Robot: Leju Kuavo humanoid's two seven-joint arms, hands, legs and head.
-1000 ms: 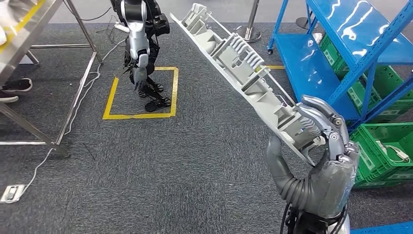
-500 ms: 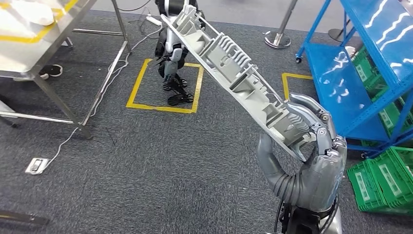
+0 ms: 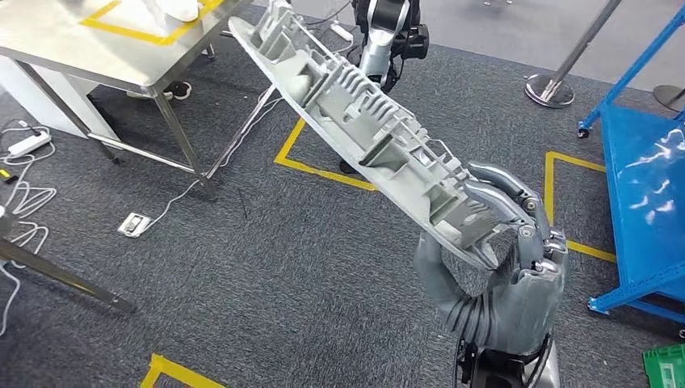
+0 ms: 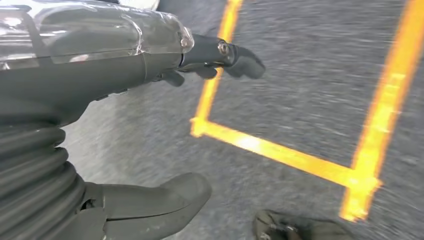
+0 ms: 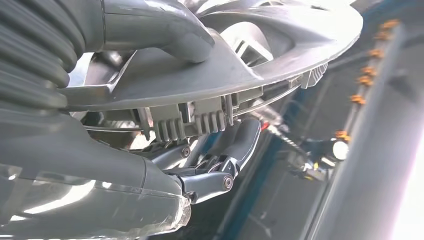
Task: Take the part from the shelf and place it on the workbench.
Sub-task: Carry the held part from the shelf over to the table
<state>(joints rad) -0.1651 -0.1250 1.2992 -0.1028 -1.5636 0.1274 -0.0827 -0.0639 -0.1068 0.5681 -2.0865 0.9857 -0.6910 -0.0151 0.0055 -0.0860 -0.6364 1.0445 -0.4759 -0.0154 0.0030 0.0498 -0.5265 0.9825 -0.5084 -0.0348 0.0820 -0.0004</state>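
Robot test workshop: taped floor squares (image 3: 323, 168), blue shelving (image 3: 646, 202), steel workbench (image 3: 89, 48).

A: The workbench (image 3: 105, 40) at the upper left of the head view runs off the top edge, and so does the far tip of the part (image 3: 363, 133).

B: The right hand (image 3: 505, 267) holds the part's near end; the left wrist view's floor is motion-blurred.

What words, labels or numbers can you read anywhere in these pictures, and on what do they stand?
None can be read. The grey part in the right robot hand carries only moulded ribs. The workbench, the blue shelf and the yellow floor tape bear no writing.
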